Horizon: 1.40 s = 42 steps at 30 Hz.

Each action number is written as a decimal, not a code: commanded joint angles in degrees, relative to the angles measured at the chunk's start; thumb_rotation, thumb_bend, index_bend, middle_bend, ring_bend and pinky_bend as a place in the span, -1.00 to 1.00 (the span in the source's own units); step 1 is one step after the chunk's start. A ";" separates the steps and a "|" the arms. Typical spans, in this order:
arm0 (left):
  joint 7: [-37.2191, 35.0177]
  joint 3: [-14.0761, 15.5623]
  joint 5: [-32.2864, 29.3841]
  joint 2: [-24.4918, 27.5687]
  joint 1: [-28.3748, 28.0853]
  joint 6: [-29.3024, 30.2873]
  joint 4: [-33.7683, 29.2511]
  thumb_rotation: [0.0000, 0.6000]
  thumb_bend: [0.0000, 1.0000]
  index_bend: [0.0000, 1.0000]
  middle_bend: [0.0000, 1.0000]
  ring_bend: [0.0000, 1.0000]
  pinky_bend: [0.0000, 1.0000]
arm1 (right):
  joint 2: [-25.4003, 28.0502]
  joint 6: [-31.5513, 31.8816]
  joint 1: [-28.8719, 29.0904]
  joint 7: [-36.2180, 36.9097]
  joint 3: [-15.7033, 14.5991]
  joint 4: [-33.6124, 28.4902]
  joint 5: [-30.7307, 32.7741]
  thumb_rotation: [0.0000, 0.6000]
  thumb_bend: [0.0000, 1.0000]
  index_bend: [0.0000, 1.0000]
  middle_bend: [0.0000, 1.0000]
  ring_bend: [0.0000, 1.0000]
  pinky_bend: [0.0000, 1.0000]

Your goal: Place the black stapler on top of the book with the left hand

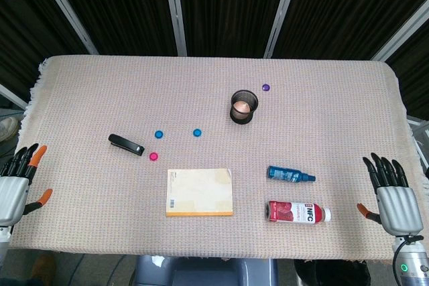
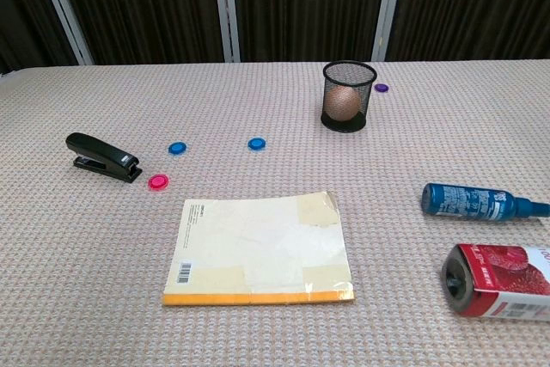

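The black stapler (image 1: pixel 127 144) (image 2: pixel 103 156) lies flat on the woven cloth, left of centre. The book (image 1: pixel 200 192) (image 2: pixel 259 248), cream-covered with an orange spine edge, lies closed near the front middle, to the right of the stapler and nearer me. My left hand (image 1: pixel 17 184) hovers over the table's front left edge, fingers spread and holding nothing, well left of the stapler. At the front right edge my right hand (image 1: pixel 394 199) is likewise spread and empty. Neither hand shows in the chest view.
Two blue discs (image 1: pixel 159 134) (image 1: pixel 197 132) and a pink disc (image 1: pixel 153 156) lie between stapler and book. A black mesh cup (image 1: pixel 243 106) with an egg-like ball stands behind the centre, a purple disc (image 1: pixel 266 88) beyond it. A blue bottle (image 1: pixel 288 175) and a red bottle (image 1: pixel 297 213) lie at the right.
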 commanded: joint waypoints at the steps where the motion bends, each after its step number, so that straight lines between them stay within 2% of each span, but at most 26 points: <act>1: 0.10 0.02 -0.14 0.04 -0.05 -0.19 -0.09 1.00 -0.45 -0.97 -1.00 -1.00 -0.69 | -0.03 -0.02 0.01 -0.04 -0.01 0.00 -0.03 1.00 -0.86 -1.00 -1.00 -1.00 -1.00; 7: 1.21 -0.36 -2.60 0.04 -1.03 -3.25 -0.36 1.00 -0.45 -0.97 -1.00 -0.95 -0.64 | 0.09 -0.18 0.09 0.23 -0.05 -0.05 -0.15 1.00 -0.86 -1.00 -1.00 -1.00 -1.00; 18: 0.72 -4.64 -6.58 -3.27 -7.98 -11.65 3.38 1.00 -0.48 -0.97 -0.93 -0.93 -0.64 | 0.53 -0.63 0.56 2.88 0.44 0.22 -0.05 1.00 -0.86 -1.00 -1.00 -1.00 -1.00; 21: 3.25 -6.47 -8.68 -5.50 -10.62 -14.05 5.93 1.00 -0.47 -0.94 -0.85 -0.86 -0.64 | 0.43 -1.02 1.38 4.85 1.08 0.79 -0.33 1.00 -0.86 -1.00 -1.00 -1.00 -1.00; 30: 5.36 -9.50 -13.60 -12.65 -17.88 -22.20 15.84 1.00 -0.45 -0.82 -0.66 -0.73 -0.64 | 0.48 -0.63 2.32 9.54 1.91 2.84 -1.21 1.00 -0.86 -1.00 -1.00 -1.00 -1.00; 38: 2.77 -8.69 -14.55 -18.65 -21.41 -27.36 23.13 1.00 -0.45 -0.78 -0.64 -0.73 -0.64 | 1.16 0.92 1.92 11.23 1.46 2.99 -2.81 1.00 -0.86 -1.00 -1.00 -1.00 -1.00; 42: 3.73 -8.28 -15.21 -20.69 -23.25 -30.11 26.18 1.00 -0.45 -0.77 -0.64 -0.73 -0.64 | 0.92 0.60 2.06 11.21 1.51 3.31 -2.45 1.00 -0.86 -1.00 -1.00 -1.00 -1.00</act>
